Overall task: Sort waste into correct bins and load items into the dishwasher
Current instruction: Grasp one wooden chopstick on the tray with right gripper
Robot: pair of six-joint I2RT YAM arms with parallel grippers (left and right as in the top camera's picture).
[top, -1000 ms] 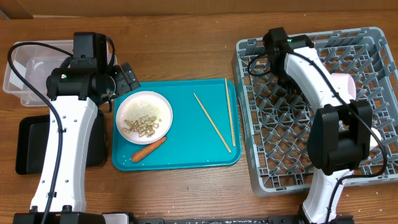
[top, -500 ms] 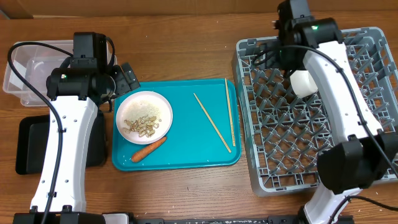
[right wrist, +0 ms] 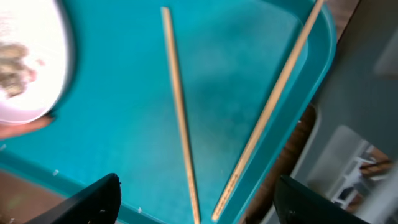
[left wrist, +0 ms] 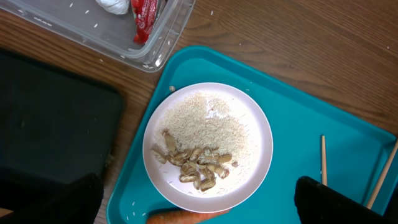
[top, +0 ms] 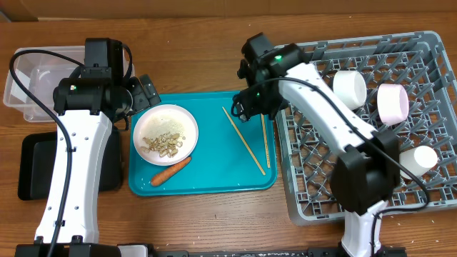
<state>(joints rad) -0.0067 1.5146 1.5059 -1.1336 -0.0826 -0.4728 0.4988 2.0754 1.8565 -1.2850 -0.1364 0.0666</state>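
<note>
- The right claw [right wrist: 196,194] hangs spread wide and empty. Both wooden chopsticks [right wrist: 180,124] lie flat directly beneath it, between its fingers, on the teal tray [right wrist: 236,68].
- They look light, stiff, thin and likely to roll or slip, so a pinch across one stick near mid-length seems safest.
- The right arm reaches out from over the grey dish rack [top: 343,193], wrist turned downward.
- The left claw [left wrist: 199,208], also spread and empty, hovers above the white plate [left wrist: 208,124].

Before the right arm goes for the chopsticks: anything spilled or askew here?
Loose rice grains lie off the plate, scattered on the teal tray and the table by the clear tub. The chopsticks lie splayed apart, one along the tray's right rim.
</note>
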